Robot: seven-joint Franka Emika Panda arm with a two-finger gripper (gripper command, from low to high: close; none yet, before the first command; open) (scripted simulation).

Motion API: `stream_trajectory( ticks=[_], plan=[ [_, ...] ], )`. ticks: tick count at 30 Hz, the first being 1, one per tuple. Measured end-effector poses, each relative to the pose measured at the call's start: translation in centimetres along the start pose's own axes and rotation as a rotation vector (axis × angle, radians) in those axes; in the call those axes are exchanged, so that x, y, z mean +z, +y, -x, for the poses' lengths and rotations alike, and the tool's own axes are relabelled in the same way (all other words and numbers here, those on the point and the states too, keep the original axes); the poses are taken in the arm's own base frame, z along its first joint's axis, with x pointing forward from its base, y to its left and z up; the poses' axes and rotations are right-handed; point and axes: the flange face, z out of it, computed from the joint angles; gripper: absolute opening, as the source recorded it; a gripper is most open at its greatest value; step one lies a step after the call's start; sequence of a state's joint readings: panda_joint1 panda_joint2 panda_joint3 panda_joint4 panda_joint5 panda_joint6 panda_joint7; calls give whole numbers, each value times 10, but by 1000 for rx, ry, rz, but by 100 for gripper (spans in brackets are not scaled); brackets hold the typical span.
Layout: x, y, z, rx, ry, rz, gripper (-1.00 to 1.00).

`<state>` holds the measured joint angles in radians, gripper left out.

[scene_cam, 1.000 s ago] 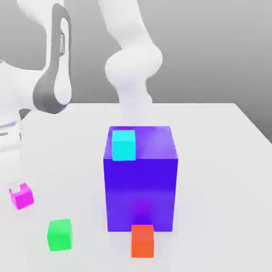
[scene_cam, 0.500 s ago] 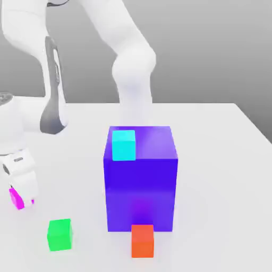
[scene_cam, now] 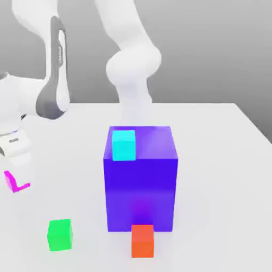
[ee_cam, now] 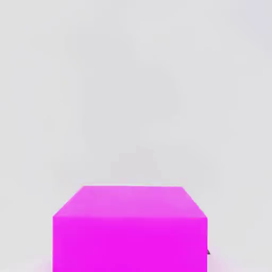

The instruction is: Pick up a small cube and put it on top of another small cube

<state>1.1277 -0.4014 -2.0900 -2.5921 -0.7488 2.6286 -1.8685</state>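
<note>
At the exterior view's left, your gripper (scene_cam: 16, 178) has come up from where it sat half a second ago; the magenta cube (scene_cam: 11, 181) has risen with it, and a second ago that cube lay alone on the table (scene_cam: 212, 138); so I judge the pick made and the carry just begun. The jaws are closed narrow on the magenta cube, which sits between them with the hand covering most of it; in the hand view the magenta cube (ee_cam: 129, 228) sits close before the camera with bare table beyond.

Next, the green cube (scene_cam: 59, 234) has not moved across the three pictures; it lies below the jaws and a little toward the exterior view's right, near but not touching anything; that is your target, and its top is free.

Further right stands the big blue-violet block (scene_cam: 140, 178) with the cyan cube (scene_cam: 124, 145) on its top; the orange-red cube (scene_cam: 142, 240) sits just before the block's front face; all three are unchanged.

For room: the table between the jaws and the green cube is open, so a short travel toward the exterior view's right and a descent should do; you are close to the table's edge on the left, so drift right, not left; the tall block stays well apart from that path.
</note>
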Motion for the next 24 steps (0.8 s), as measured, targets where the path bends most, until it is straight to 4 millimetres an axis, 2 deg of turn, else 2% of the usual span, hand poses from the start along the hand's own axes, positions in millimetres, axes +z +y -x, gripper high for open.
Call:
stream_trajectory(
  ticks=[5,9,14,19,21,24],
  plan=[
    [9,39,-48,-116,70,-46,-100],
    [4,67,-81,-196,82,-64,-100],
    [-17,96,-113,-261,46,-51,-100],
    [-50,120,-130,-271,-29,0,-100],
    [-41,125,-130,-266,-42,12,-100],
    [-7,127,-128,-265,-45,17,-100]
  ],
)
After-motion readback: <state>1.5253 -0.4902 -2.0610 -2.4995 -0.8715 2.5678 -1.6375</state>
